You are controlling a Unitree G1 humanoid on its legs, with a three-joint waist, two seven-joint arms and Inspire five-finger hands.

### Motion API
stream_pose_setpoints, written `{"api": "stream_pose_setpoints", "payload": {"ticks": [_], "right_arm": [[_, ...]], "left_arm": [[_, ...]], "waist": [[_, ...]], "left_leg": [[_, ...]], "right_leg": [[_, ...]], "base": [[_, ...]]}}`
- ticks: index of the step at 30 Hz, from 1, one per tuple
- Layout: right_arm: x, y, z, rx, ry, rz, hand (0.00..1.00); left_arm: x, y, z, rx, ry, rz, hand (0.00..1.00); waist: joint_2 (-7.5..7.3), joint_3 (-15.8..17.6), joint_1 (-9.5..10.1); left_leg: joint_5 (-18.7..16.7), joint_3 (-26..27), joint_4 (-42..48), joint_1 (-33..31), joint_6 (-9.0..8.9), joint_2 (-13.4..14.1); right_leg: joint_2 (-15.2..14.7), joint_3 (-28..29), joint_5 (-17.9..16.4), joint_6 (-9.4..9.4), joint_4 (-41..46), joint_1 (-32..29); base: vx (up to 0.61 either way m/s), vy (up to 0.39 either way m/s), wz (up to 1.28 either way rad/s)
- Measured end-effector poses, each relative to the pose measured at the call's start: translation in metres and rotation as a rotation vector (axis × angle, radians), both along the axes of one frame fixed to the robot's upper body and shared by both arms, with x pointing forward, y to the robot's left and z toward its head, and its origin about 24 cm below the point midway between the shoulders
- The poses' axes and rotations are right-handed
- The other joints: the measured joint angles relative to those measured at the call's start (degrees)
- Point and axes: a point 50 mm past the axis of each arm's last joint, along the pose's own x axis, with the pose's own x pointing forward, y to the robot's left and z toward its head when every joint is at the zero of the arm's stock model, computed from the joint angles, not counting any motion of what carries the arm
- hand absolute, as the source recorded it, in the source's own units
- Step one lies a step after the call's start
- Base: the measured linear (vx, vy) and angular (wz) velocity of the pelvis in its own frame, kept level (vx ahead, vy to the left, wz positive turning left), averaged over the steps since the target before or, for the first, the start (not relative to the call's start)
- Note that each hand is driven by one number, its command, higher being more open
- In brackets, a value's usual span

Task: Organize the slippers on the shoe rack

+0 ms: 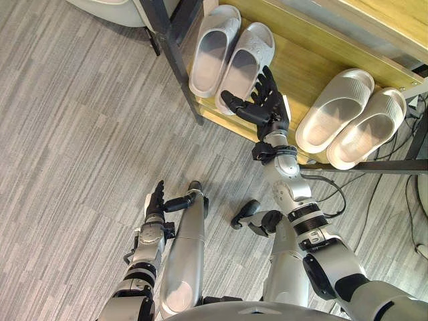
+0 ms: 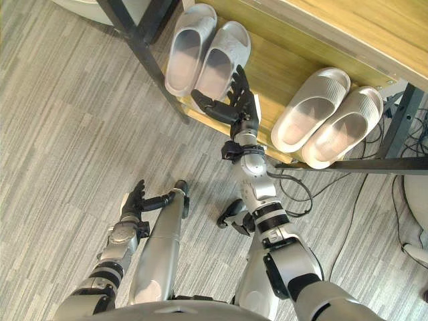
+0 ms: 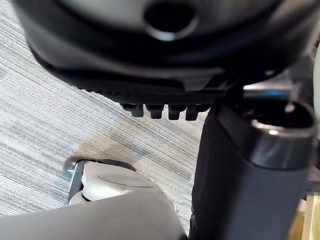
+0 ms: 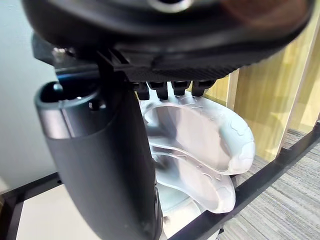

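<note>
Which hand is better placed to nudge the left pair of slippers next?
Right, probably. The right hand is open beside the left pair on the rack; the left hand hangs over the floor, away from it.

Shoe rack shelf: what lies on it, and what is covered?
Two slipper pairs lie on the wooden shelf: the left pair and the right pair. The right hand covers some shelf beside the left pair.

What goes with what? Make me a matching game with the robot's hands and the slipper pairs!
1. right hand
2. left hand
3. left pair of slippers
4. right pair of slippers

A. at the shelf's right end
B. open, low over the floor
C. open, raised at the shelf's edge
D. at the shelf's left end

Pairs: 1-C, 2-B, 3-D, 4-A
</note>
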Motion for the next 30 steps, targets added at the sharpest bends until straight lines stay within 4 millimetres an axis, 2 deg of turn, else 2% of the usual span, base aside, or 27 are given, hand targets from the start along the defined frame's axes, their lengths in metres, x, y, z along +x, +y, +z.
{"api": "stream_pose_setpoints", "payload": {"ticks": [9, 18, 24, 30], "right_arm": [[0.009, -0.008, 0.006, -0.027, 0.01, -0.029, 1.0], [0.016, -0.018, 0.035, -0.051, -0.073, -0.054, 1.0], [0.014, -0.022, 0.029, -0.128, -0.071, -0.081, 1.0], [-0.013, -0.014, 0.012, -0.254, -0.121, -0.058, 1.0]], "left_arm": [[-0.002, 0.0, -0.002, -0.001, 0.008, 0.001, 1.0], [0.0, -0.004, -0.002, -0.013, 0.011, -0.003, 1.0], [-0.002, -0.009, -0.005, -0.026, 0.025, -0.023, 1.0], [-0.016, -0.014, -0.016, -0.025, 0.08, -0.048, 1.0]], "waist": [[0.2, -0.6, 0.14], [1.25, -1.2, 0.1], [1.78, -1.5, -0.41], [2.15, -2.1, -1.67]], "left_leg": [[0.5, 0.1, -0.3, 0.5, -0.02, 0.2], [0.5, 1.3, 0.1, 0.9, -0.01, 0.7], [0.3, 2.6, 0.0, 3.5, 0.29, 1.4], [0.2, 4.3, -3.4, 10.0, 0.43, 3.2]], "right_leg": [[-0.1, -0.2, 0.0, -0.27, 0.2, 0.6], [-0.1, 0.5, 0.1, -0.48, 0.4, 0.5], [0.3, 1.3, 0.1, -0.56, 0.2, 2.4], [2.8, 2.1, 1.8, 0.01, -4.4, 7.9]], "base": [[-0.03, 0.018, 0.01], [-0.01, 0.021, -0.02], [-0.02, 0.018, -0.08], [-0.01, 0.021, -0.17]]}}
